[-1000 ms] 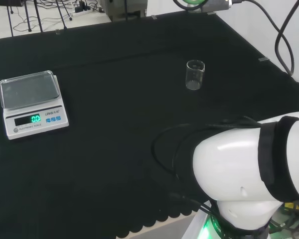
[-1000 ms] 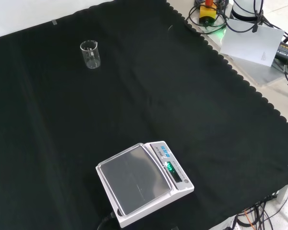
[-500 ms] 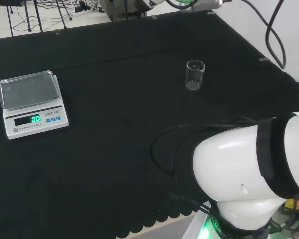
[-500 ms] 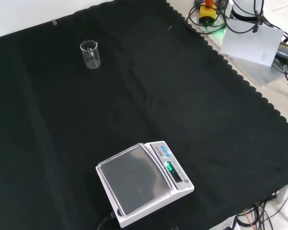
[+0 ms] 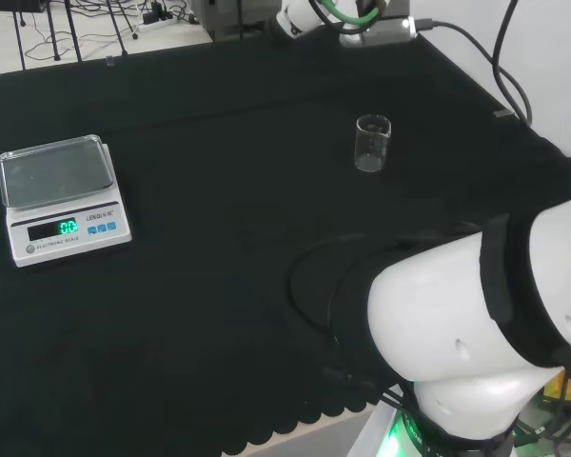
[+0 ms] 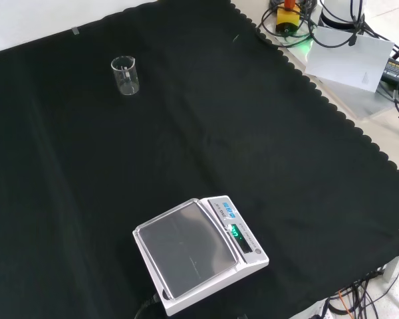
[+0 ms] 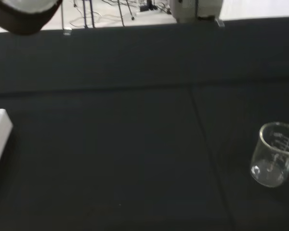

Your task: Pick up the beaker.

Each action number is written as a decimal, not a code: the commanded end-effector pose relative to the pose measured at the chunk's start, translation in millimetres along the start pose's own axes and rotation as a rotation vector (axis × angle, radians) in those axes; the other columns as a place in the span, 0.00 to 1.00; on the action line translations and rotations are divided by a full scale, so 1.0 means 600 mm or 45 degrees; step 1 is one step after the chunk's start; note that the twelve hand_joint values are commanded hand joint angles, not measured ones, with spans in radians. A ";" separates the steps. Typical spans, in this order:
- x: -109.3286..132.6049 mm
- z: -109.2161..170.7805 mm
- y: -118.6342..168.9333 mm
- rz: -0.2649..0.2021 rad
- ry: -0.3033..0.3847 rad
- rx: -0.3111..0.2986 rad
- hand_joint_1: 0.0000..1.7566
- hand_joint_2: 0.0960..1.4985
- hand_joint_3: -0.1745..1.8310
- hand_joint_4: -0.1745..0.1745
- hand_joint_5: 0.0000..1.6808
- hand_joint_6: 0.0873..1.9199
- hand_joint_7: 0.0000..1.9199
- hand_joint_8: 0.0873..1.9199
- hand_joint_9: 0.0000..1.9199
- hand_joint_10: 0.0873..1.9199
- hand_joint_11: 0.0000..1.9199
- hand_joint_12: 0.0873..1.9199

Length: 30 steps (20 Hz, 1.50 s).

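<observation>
**Beaker untouched, hand's pose unclear**

The beaker [image 5: 372,143] is seen upright and empty on the counter [image 6: 206,100], well apart from the scale [image 5: 62,195], so an open approach is judged likely. Whether the hand [image 7: 24,12] is spread or curled cannot be told.

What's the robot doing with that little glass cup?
Nothing has hold of it yet. The beaker stands upright and alone on the black cloth, and looks empty. A scale sits well away from it, at the left of the head view. The white robot arm looms at that view's right. A blurred part of the hand shows in the wrist view, far from the beaker.
</observation>
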<state>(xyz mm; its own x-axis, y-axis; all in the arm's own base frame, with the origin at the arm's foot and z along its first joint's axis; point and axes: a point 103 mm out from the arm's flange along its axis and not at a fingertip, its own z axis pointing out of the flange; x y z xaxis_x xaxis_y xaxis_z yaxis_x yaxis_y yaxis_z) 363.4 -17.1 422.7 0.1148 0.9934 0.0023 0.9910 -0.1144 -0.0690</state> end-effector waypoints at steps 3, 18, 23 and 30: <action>-0.108 0.122 0.086 0.104 0.070 0.080 0.40 0.46 0.18 0.67 0.00 0.00 0.00 0.23 0.01 0.43 0.00 0.45; -0.223 0.273 0.151 0.181 0.126 0.160 0.40 0.46 0.18 0.67 0.00 0.00 0.00 0.22 0.01 0.43 0.00 0.44; -0.244 0.316 0.180 0.186 0.142 0.136 0.40 0.46 0.18 0.68 0.00 0.00 0.00 0.21 0.01 0.42 0.00 0.44; -0.267 0.388 0.228 0.189 0.156 0.188 0.41 0.46 0.18 0.68 0.00 0.00 0.00 0.20 0.00 0.42 0.00 0.44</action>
<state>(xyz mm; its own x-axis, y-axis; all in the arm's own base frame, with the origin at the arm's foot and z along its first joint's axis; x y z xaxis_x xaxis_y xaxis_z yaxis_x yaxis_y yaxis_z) 434.0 -180.0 232.6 0.2948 0.9518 0.0846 0.9423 -0.2749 -0.1910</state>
